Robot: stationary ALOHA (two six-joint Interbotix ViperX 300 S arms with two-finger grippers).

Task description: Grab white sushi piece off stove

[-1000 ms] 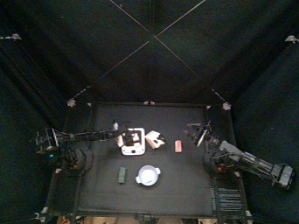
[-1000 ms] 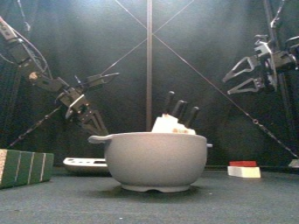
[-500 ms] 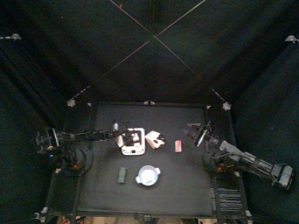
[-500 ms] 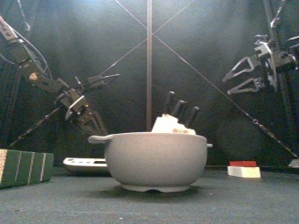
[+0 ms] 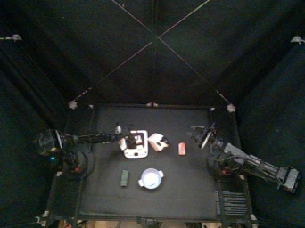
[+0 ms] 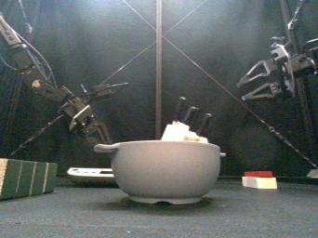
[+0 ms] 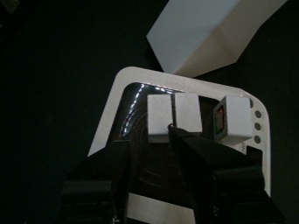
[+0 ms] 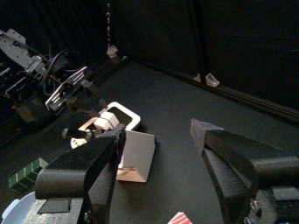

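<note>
The stove (image 5: 134,145) is a flat white-rimmed slab with a black top, left of the table's middle. In the left wrist view the stove (image 7: 247,140) fills the picture, and the white sushi piece (image 7: 162,118) lies on it. My left gripper (image 7: 174,131) hangs over the stove with its jaws close together, tips at the sushi's near edge. It also shows in the top view (image 5: 119,136) and the front view (image 6: 81,112). My right gripper (image 8: 155,136) is open and empty, held high at the right (image 6: 263,82).
A white box (image 5: 156,140) stands just right of the stove. A red-and-white piece (image 5: 183,149) lies further right. A grey bowl (image 6: 159,171) and a green block (image 6: 25,178) sit near the table's front edge.
My left gripper has dipped slightly toward the stove. The right arm has not moved.
</note>
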